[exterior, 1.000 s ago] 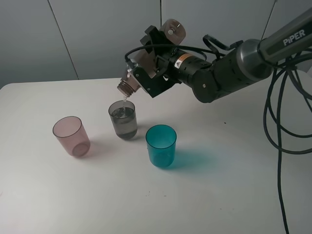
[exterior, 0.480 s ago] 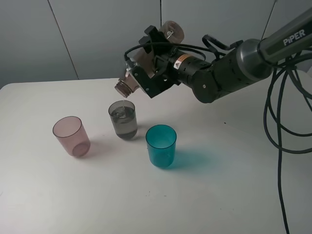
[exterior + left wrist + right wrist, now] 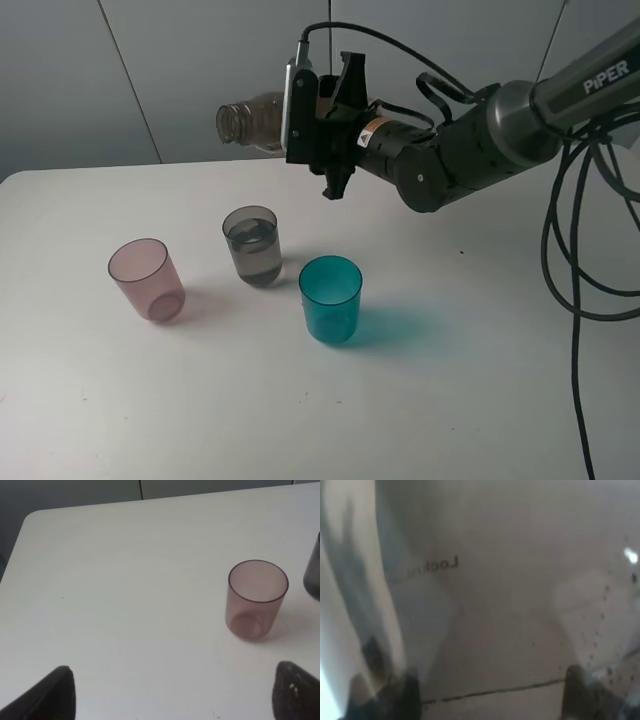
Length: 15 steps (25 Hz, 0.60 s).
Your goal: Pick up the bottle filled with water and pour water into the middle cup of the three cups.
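My right gripper [image 3: 312, 112] is shut on the bottle [image 3: 256, 117], a smoky see-through one held about level in the air, its mouth to the left, above and behind the cups. In the right wrist view the bottle [image 3: 485, 595] fills the frame, blurred, between dark fingers [image 3: 406, 692]. The middle cup [image 3: 252, 245], smoky grey, holds water. The pink cup [image 3: 147, 280] stands to its left, the teal cup [image 3: 330, 298] to its front right. The left wrist view shows the pink cup [image 3: 257, 600] and the grey cup's edge [image 3: 313, 575]. My left gripper [image 3: 175, 700] is open and holds nothing.
The white table [image 3: 470, 400] carries only the three cups. Black cables [image 3: 575, 270] hang at the right beside the right arm [image 3: 470, 150]. A grey wall [image 3: 120, 70] stands behind the table's far edge.
The bottle has swung up from mouth-down over the grey cup to about level, and has stayed at about the same height. The stream of water into the grey cup has stopped.
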Motion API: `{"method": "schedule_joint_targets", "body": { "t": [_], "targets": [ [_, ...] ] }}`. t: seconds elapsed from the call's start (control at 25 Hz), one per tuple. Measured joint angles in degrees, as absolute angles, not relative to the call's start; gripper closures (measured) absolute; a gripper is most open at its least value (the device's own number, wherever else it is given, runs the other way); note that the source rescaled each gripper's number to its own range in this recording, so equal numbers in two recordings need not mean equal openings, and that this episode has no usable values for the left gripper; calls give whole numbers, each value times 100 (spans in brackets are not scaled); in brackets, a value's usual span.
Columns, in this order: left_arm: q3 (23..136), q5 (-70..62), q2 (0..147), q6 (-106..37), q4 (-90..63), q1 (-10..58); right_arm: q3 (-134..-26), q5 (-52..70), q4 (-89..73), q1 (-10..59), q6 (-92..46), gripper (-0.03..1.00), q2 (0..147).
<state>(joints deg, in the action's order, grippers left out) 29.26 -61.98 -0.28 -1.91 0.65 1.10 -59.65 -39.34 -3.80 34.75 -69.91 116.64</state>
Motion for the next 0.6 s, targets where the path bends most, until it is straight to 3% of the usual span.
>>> {"method": "schedule_joint_targets", "body": {
  "t": [0.2,0.48,0.6],
  "targets": [
    [2926,-6198,-28,-191,65,110,-5627,-3985,-200,3131,-4600,97,11315],
    [2926,-6198,-28,-191,65,110,-5223,-4097,1216,1949,-391,97,11113],
    [2926,-6198,-28,-191,65,110,-5132,-4097,1721,1469,591,97,11113]
  ]
}}
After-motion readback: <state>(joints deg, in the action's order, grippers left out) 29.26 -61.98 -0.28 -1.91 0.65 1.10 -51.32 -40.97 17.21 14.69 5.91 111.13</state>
